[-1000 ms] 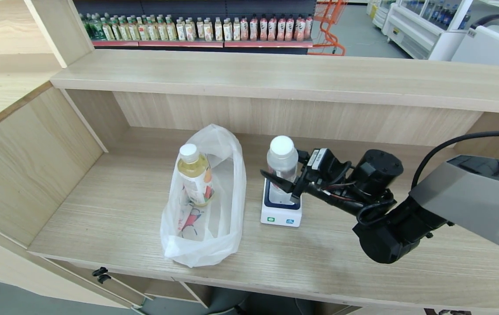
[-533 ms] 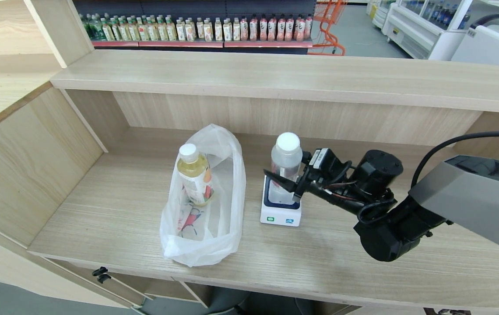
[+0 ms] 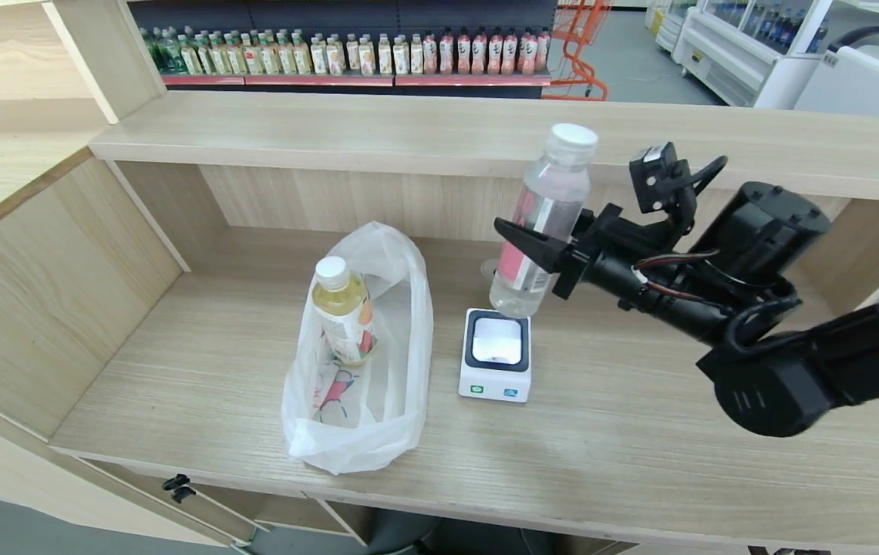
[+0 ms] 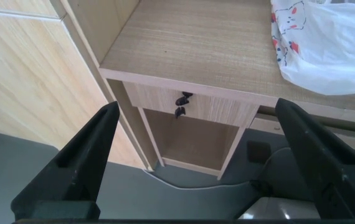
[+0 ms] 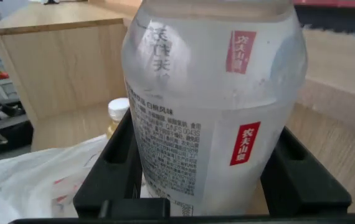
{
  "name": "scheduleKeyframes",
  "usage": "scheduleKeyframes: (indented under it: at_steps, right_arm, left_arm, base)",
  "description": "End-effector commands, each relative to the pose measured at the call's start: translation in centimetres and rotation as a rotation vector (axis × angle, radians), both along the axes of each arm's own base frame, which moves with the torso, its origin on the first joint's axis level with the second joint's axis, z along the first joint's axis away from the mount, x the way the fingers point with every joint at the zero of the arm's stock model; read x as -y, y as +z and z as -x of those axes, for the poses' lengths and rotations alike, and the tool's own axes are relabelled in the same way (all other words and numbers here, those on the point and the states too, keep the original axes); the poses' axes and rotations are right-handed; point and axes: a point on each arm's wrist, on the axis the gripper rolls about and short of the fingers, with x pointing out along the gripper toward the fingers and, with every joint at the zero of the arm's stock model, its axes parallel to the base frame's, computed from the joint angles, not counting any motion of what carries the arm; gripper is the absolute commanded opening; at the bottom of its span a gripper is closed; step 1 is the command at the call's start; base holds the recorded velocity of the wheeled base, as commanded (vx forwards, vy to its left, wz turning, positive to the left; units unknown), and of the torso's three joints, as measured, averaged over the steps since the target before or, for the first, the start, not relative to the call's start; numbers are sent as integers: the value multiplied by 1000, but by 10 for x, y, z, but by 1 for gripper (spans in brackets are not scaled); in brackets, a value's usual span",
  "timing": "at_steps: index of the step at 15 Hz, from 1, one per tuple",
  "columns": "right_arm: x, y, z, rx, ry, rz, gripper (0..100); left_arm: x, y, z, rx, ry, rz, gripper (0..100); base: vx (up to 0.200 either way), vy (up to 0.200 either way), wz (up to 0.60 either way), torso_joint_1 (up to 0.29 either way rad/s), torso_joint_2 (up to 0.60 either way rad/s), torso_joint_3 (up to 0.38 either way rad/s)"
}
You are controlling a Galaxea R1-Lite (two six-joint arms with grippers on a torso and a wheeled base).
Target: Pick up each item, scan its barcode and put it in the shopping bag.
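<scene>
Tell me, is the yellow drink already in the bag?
Yes, in. The yellow drink bottle stands upright inside the open shopping bag, with the bag's plastic wall around its lower half.

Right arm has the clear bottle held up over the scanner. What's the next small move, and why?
Probably swing the right gripper toward the robot's left, carrying the clear bottle over the open mouth of the shopping bag. The bottle hangs free above the scanner, and the bag stands open beside it, one tea bottle inside.
</scene>
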Motion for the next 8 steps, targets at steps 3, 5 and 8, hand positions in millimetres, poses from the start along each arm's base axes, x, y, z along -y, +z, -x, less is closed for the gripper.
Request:
scheduleKeyframes:
  at_steps: [3,5,8]
  right_arm:
    - [-9,26,46,-216,1,-116,0]
    - [-19,11,50,-351,-28,-110,0]
    - [-33,-7,47,-440,-47,-117,0]
  left_arm:
    - [0,0,0,-1,1,0,100]
    - [0,0,0,0,1,-1,100]
    - [0,0,0,0,1,-1,100]
  base:
    - [0,200,0,4,11,7]
    - [0,200,0,-5,0,17]
    - [0,0,0,0,0,0]
